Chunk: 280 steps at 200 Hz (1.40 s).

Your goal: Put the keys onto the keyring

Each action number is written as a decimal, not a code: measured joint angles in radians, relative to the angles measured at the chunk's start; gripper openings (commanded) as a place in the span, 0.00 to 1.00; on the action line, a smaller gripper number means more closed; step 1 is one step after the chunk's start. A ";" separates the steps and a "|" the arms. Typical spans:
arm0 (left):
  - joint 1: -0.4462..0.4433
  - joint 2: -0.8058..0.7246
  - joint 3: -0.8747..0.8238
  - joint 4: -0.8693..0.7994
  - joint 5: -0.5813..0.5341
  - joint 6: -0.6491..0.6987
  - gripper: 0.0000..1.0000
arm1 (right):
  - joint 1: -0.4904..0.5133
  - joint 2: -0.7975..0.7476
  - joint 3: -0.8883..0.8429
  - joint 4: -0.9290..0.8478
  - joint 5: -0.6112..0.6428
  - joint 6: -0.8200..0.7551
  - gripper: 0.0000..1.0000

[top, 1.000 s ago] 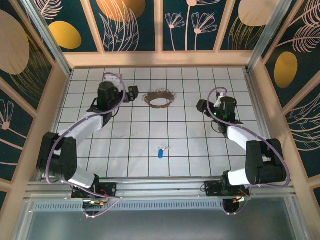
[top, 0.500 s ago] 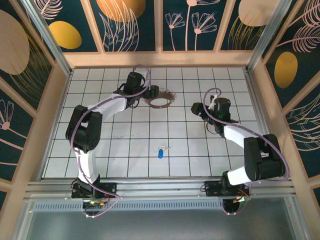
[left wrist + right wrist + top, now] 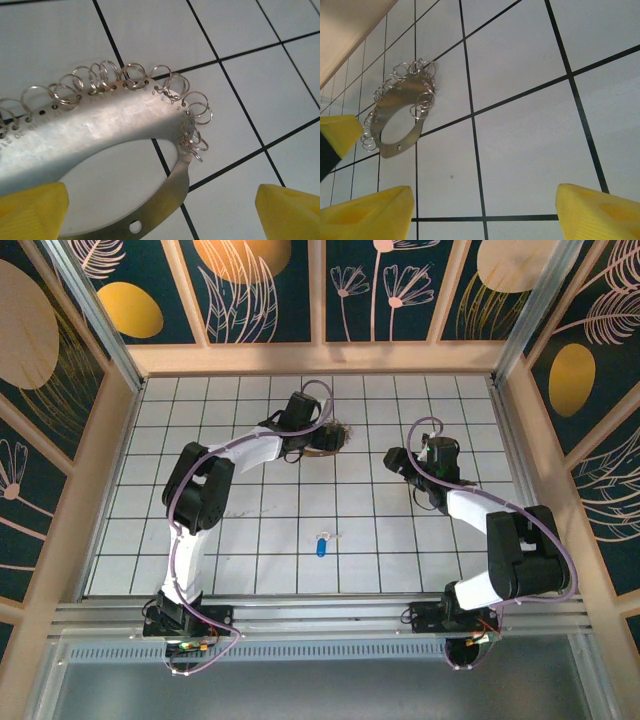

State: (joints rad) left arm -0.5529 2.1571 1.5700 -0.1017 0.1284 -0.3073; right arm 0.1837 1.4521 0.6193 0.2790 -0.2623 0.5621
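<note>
**Left gripper spread over the hoop, key alone on the tiles**

The left gripper (image 3: 316,439) stands with its jaws wide apart over the keyring (image 3: 337,434) at the far middle of the table (image 3: 400,540). In the left wrist view its blunt, matte yellow fingertips (image 3: 31,210) sit at the two lower corners, with part of the hoop between them; whether a pad touches the metal cannot be told. The right gripper (image 3: 398,458) is also parted, with only bare tile between its wedge-shaped yellow fingertips (image 3: 597,212), and it points toward the keyring from well to the right.

Close up, the keyring (image 3: 100,125) is a flat band of brushed, dull silver metal, curved into an oval hoop. Its outer edge is pierced with small holes that carry many thin, shiny wire loops. It lies flat on the glossy white tiles with their black grid lines, as the right wrist view (image 3: 404,94) also shows.

The key (image 3: 321,546), with a smooth rounded blue head and a short silver blade, lies near the front middle of the table, well apart from the hoop and both grippers.
</note>
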 measured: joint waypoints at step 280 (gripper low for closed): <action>0.001 0.071 0.000 -0.074 -0.010 0.095 0.98 | 0.000 -0.049 -0.007 -0.008 0.030 0.068 0.77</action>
State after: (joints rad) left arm -0.5518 2.2280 1.5700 -0.1761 0.1188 -0.2119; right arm 0.1833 1.4033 0.6125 0.2707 -0.2325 0.6296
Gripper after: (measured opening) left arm 0.985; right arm 0.768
